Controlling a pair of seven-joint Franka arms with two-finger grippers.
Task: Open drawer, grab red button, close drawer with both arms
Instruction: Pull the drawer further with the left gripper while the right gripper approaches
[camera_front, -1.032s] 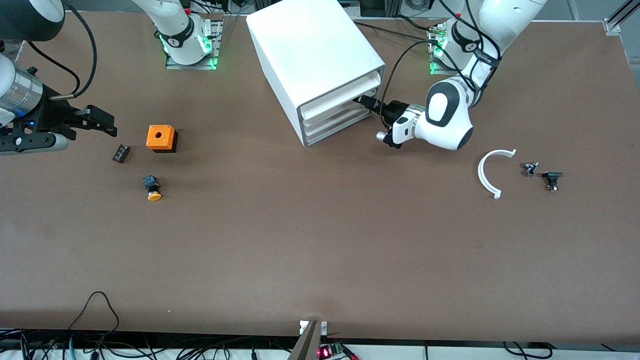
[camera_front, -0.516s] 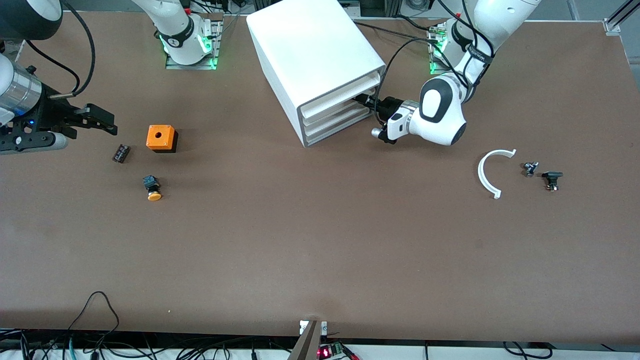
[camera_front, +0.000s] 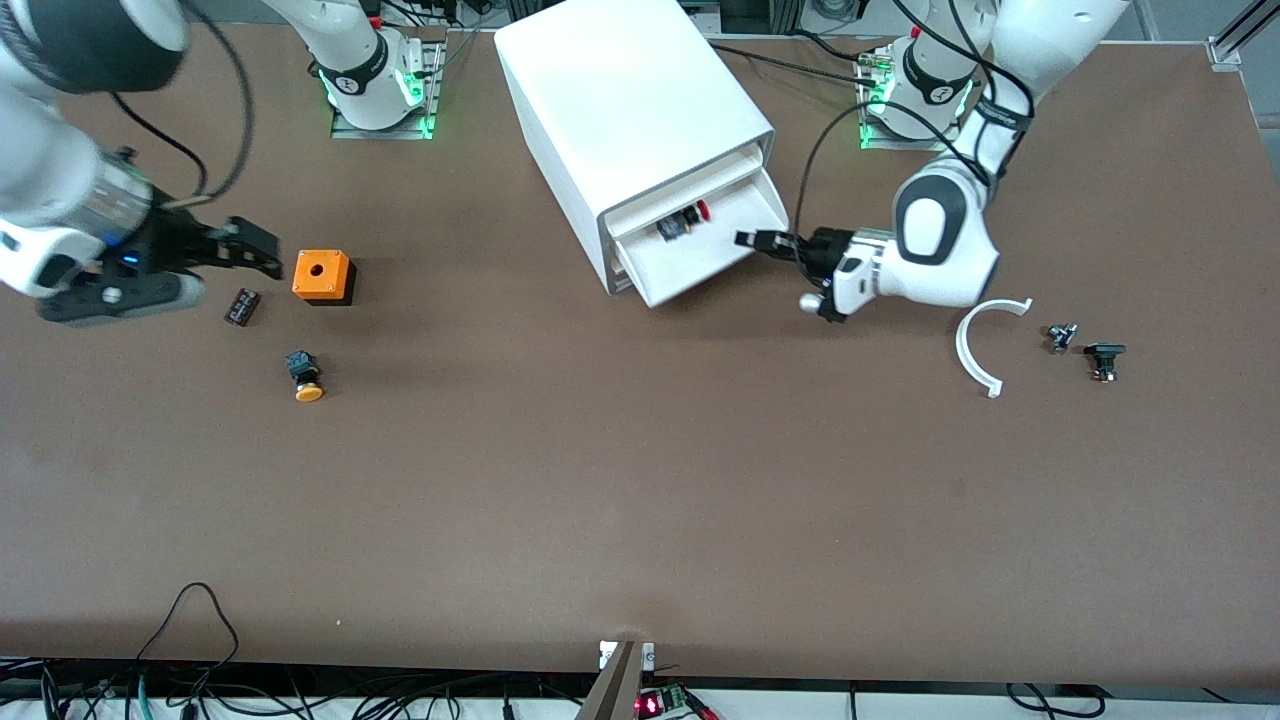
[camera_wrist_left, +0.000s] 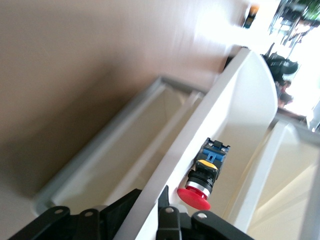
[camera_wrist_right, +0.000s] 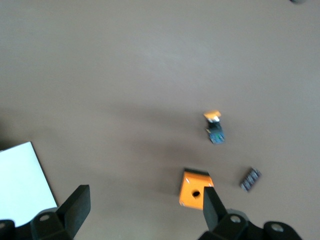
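The white drawer (camera_front: 735, 255) stands pulled out of the cabinet (camera_front: 620, 90). Inside it lies the button (camera_front: 690, 218), red cap and black body on its side; the button (camera_wrist_left: 202, 177) lies well back from the drawer's front wall (camera_wrist_left: 225, 105). My left gripper (camera_front: 745, 239) is shut on that front wall at the left arm's end of the drawer, one finger on each face of the wall. My right gripper (camera_front: 255, 250) hangs open and empty over the table beside the orange box (camera_front: 323, 276); its wrist view shows the right gripper (camera_wrist_right: 145, 200) with table and part of the orange box between the fingers.
A yellow-capped button (camera_front: 305, 378) and a small black part (camera_front: 242, 306) lie near the orange box. Toward the left arm's end lie a white curved piece (camera_front: 975, 345) and two small black parts (camera_front: 1062, 337), (camera_front: 1104, 358). Cables run along the table's near edge.
The left gripper shut on the drawer's front and drew it out, uncovering the red button. The right arm swung in toward the orange box.
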